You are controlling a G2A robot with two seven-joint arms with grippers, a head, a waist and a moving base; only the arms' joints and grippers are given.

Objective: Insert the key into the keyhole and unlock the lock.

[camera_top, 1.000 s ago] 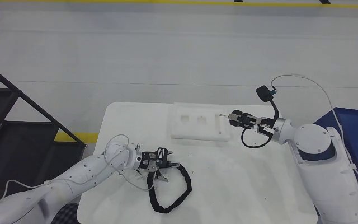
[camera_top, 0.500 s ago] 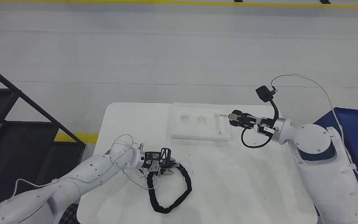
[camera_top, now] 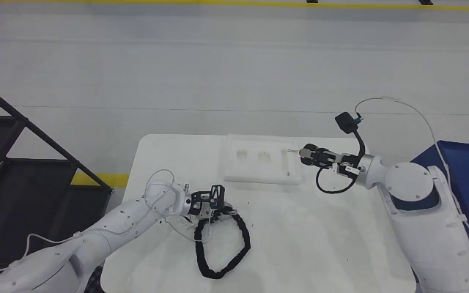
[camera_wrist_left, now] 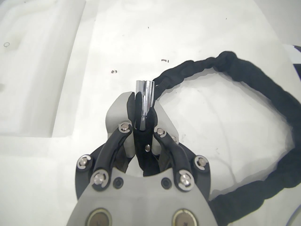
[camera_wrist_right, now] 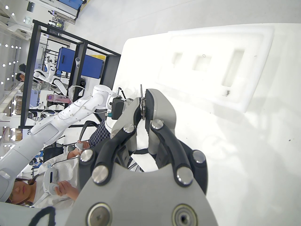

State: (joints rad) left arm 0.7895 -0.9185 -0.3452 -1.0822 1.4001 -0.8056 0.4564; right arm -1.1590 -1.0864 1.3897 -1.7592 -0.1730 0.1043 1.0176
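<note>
The lock is a chrome cylinder (camera_wrist_left: 145,95) joined to a black fabric-covered chain (camera_wrist_left: 258,95) that lies in a loop (camera_top: 223,253) on the white table. My left gripper (camera_wrist_left: 142,105) is shut on the cylinder, whose free end sticks out past the fingertips; in the top view this gripper (camera_top: 212,201) is at the table's front left. My right gripper (camera_top: 300,152) hovers at the right end of the foam tray, shut on a small metal key (camera_wrist_right: 141,92) whose thin blade points out beyond the fingers. The two grippers are far apart.
A white foam tray (camera_top: 260,157) with rectangular recesses sits at the table's back middle, seen too as the foam tray (camera_wrist_right: 211,66) beyond the key. A black rack (camera_top: 29,168) stands off the table's left side. Bare table surface (camera_top: 315,234) lies between the arms.
My left gripper has shifted a little to the right and closed on the lock cylinder. The right arm has kept still.
</note>
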